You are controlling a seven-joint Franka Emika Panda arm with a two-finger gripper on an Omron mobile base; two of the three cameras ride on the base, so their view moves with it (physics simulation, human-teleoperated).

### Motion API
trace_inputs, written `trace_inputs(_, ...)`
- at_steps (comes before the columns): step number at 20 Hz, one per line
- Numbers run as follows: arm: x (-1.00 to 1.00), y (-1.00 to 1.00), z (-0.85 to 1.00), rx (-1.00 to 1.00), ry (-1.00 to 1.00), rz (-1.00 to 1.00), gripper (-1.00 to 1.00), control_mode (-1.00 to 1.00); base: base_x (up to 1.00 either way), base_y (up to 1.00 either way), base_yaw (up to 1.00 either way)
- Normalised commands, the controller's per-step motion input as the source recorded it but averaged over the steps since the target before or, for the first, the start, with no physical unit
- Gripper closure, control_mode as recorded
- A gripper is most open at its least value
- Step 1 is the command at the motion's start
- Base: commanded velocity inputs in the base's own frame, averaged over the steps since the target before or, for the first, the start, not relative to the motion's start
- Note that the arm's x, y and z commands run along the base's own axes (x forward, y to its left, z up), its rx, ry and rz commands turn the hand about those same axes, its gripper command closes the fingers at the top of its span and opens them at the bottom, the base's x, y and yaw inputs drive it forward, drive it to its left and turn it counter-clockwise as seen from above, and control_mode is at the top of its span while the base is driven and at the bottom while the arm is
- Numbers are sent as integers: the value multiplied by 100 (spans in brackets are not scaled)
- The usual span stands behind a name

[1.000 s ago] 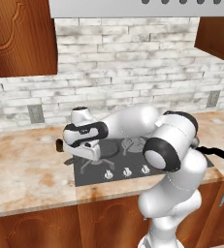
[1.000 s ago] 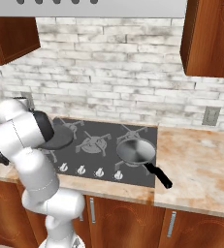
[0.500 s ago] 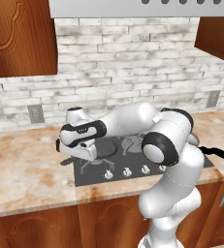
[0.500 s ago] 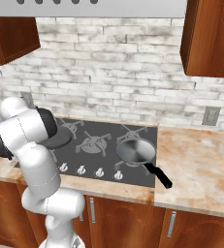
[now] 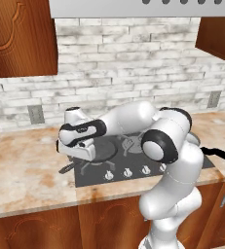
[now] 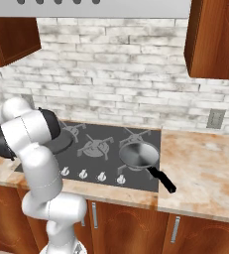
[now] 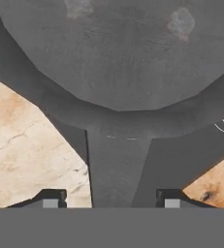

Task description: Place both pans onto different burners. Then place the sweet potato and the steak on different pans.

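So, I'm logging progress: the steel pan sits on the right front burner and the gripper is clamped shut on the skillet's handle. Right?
Not quite. In the hand view the gripper is open, its fingertips standing either side of the skillet handle without pinching it. The steel pan does sit on the right front burner, as the right base view shows.

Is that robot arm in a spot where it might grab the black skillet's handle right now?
Probably yes. The end effector looks open, its fingertips on either side of the skillet handle, not yet pinching it. The steel pan sits well off to the side.
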Motion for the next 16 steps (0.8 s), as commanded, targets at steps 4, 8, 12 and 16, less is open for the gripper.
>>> trace_inputs(4, 3, 5, 19, 0, 0, 0, -100, -100, 0, 0, 0)
trace_inputs(8, 34, 21, 38, 0, 0, 2, -100, -100, 0, 0, 0)
trace_inputs(12, 46, 14, 26, 0, 0, 7, -100, -100, 0, 0, 0)
trace_inputs(16, 41, 0, 0, -4, 0, 14, -100, -100, 0, 0, 0)
